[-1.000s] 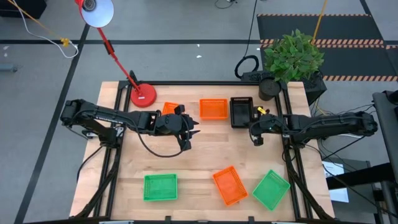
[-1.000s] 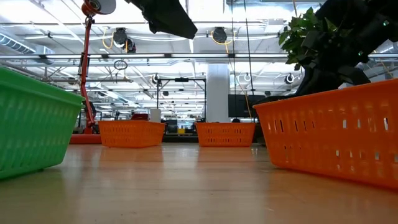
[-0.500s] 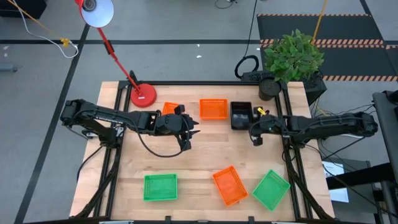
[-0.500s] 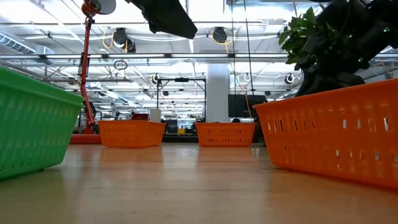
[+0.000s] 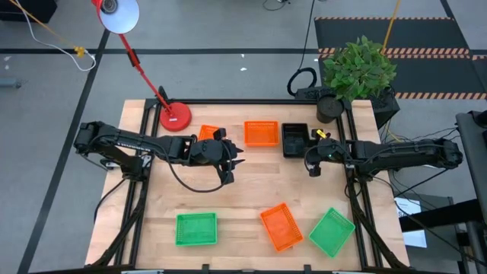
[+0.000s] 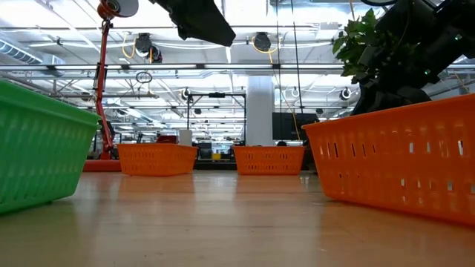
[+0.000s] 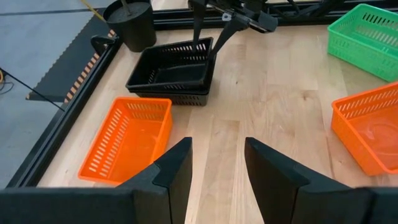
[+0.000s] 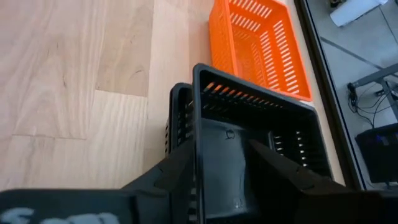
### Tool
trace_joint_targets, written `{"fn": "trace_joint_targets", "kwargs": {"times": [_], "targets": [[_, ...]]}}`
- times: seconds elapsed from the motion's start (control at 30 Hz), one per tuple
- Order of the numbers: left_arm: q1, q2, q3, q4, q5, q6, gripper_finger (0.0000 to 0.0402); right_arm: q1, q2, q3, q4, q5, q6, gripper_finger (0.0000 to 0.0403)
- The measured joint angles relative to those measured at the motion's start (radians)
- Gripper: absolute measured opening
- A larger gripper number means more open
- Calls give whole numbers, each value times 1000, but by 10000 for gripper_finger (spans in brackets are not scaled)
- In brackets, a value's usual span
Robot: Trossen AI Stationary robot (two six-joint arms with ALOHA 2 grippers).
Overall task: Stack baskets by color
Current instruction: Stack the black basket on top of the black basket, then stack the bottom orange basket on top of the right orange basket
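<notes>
Two black baskets (image 5: 295, 140) sit nested at the table's far right; the upper basket (image 7: 176, 70) rests inside the lower one. My right gripper (image 8: 221, 149) is open at the stack's near end, one finger outside the upper basket's wall (image 8: 196, 118) and one inside. My left gripper (image 7: 214, 165) hangs open and empty over mid-table, near an orange basket (image 7: 127, 138). A second orange basket (image 5: 261, 133) lies beside the black stack. Along the near edge lie a green basket (image 5: 196, 228), an orange basket (image 5: 281, 226) and another green basket (image 5: 332, 232). My right gripper straddles the upper black basket's wall (image 8: 196, 118), slanting down from the table's right side. I cannot tell whether either finger touches that wall. The basket rests in the lower one, not lifted.
A red lamp base (image 5: 175, 118) stands at the far left corner, its stem leaning out over the table's edge. A potted plant (image 5: 358, 68) sits just beyond the far right corner. Bare wood (image 5: 266, 186) spreads across the table's middle.
My right gripper has opened and let go of the upper black basket, which has settled down into the one beneath it. My left gripper has kept still.
</notes>
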Motion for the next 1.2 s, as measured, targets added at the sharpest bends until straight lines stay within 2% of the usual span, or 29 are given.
{"fn": "trace_joint_targets", "kwargs": {"times": [0.37,0.6,0.77,0.9,1.03,1.2], "targets": [[0,0,0,0,0,-1,147,0,-11,0,55,1,-34,146],[0,0,0,0,0,-3,147,0,-58,2,41,10,-46,146],[0,0,0,0,0,-3,147,9,-94,2,102,17,-47,146],[0,0,0,1,0,-5,147,51,-117,5,199,17,24,146],[-24,0,0,28,0,-31,147,96,-119,49,195,17,138,146],[-98,10,0,100,61,70,147,166,-105,88,193,-29,264,146]]}}
